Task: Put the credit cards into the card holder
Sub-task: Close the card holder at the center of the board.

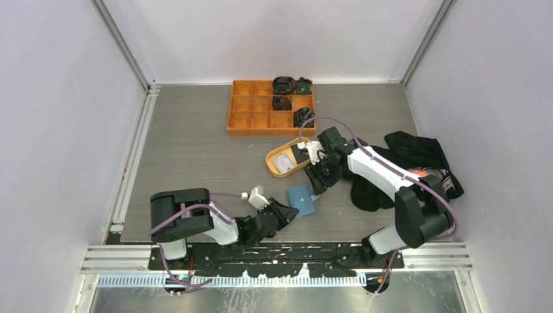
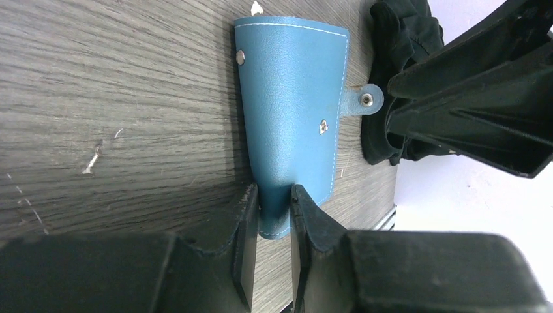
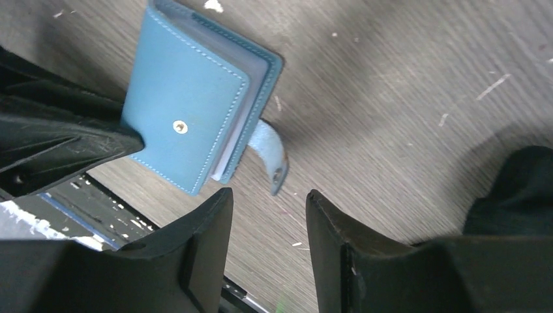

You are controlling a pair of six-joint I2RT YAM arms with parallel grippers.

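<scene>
Edgewise, left claw (image 2: 274, 218) pinches the stitched blue leathery card holder (image 2: 290, 98).

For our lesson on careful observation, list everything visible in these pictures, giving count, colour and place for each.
card holder: one, blue, near edge, between the arms
cards: count unclear, pale, in the dish
dish: one, tan, mid-table
compartment tray: one, orange, far side
bundles: four, dark, tray's right compartments
cloth: one, black, right side
table: one, grey wood-grain
left fingers: two, black, shut on card holder's edge
right fingers: two, black, open, beside the card holder
</scene>
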